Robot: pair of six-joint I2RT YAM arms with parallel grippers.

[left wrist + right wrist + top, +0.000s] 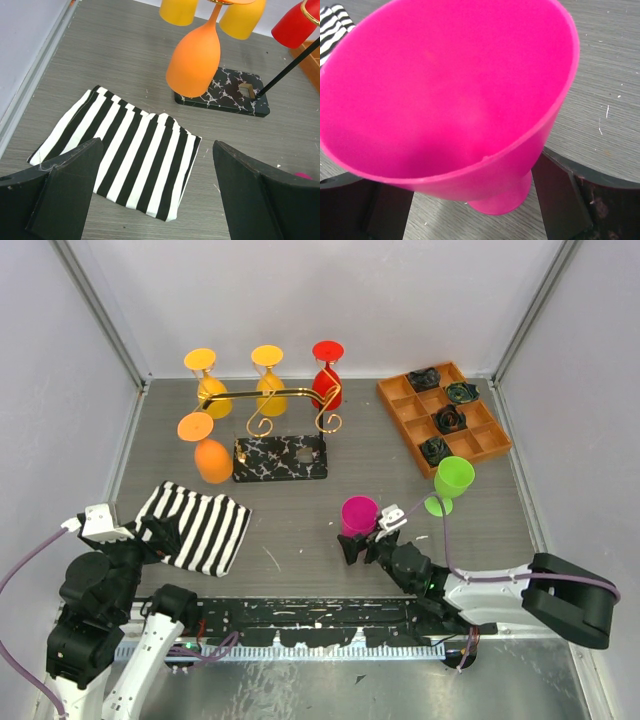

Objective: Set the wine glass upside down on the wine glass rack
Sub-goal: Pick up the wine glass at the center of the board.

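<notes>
A pink wine glass (358, 515) stands upright on the table, mouth up. My right gripper (363, 542) is open, low down, with one finger on each side of the glass's stem. In the right wrist view the pink bowl (445, 85) fills the frame, and both fingers (557, 197) stand a little apart from the stem. The wine glass rack (262, 394), a gold bar on a marbled base (280, 458), stands at the back. It holds an orange glass (210, 455), two yellow ones (268, 375) and a red one (327, 375). My left gripper (152, 533) is open over a striped cloth (125, 155).
A green wine glass (452, 480) stands upright right of the pink one. An orange compartment tray (478, 445) with dark items sits at the back right. The striped cloth (195, 525) lies at the front left. White walls enclose the table.
</notes>
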